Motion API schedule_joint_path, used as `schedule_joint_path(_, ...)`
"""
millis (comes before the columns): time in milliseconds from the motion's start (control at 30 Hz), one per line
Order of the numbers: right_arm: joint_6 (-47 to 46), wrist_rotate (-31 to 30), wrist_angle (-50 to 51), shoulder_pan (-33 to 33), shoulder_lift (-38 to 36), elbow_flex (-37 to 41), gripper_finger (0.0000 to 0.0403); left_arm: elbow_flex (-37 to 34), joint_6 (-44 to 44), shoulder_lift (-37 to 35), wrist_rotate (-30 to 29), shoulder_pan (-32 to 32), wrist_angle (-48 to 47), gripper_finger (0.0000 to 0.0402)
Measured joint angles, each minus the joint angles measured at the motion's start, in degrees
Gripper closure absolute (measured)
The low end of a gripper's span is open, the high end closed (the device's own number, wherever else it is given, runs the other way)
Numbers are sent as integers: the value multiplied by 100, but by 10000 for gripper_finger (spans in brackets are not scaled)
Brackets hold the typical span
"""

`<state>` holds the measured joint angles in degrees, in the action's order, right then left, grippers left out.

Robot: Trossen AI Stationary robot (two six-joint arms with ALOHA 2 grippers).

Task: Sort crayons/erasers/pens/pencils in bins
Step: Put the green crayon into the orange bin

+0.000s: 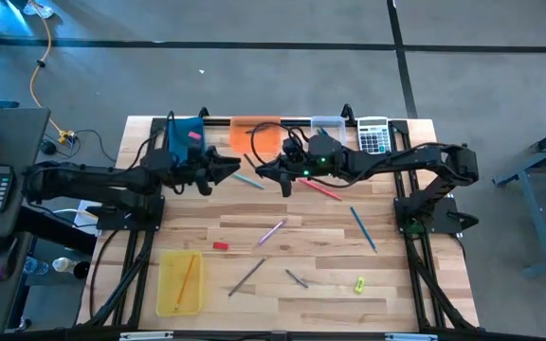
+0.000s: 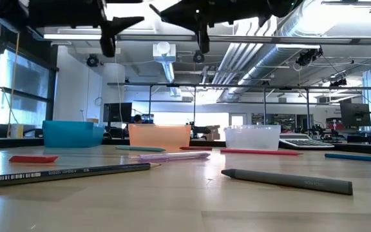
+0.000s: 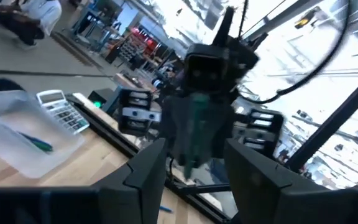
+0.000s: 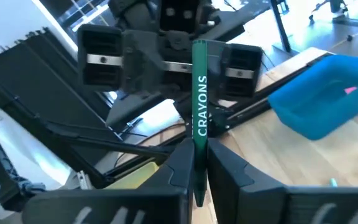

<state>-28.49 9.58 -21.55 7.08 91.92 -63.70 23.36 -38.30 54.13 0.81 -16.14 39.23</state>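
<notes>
I have both grippers raised just in front of the shallow orange plastic bin (image 1: 254, 131). The right gripper (image 4: 199, 171) is clenched on a slim green stick printed CRAYONS (image 4: 200, 109), held near its pointed end; the left gripper (image 3: 194, 165) faces it, fingers spread, released. The stick looks light, stiff and slick, so I'd grip its middle. Near that bin, a blue bin (image 1: 186, 136), clear bin (image 1: 327, 124) and grey calculator (image 1: 373, 135) crowd the row.
</notes>
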Motion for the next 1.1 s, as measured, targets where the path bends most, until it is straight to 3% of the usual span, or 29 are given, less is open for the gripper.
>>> schedule_joint_path(433, 48, 61, -14, 1, 0, 0, 382, 776, 559, 1008, 118, 46, 304, 269)
schedule_joint_path(733, 122, 101, -21, 9, 0, 0, 380, 793, 819, 1043, 137, 38, 531, 356)
schedule_joint_path(833, 180, 122, -21, 52, 0, 0, 365, 793, 898, 1043, 126, 35, 531, 389)
schedule_joint_path(1100, 158, 25, -17, 80, 0, 0, 280, 793, 911, 1040, 161, -15, 602, 395)
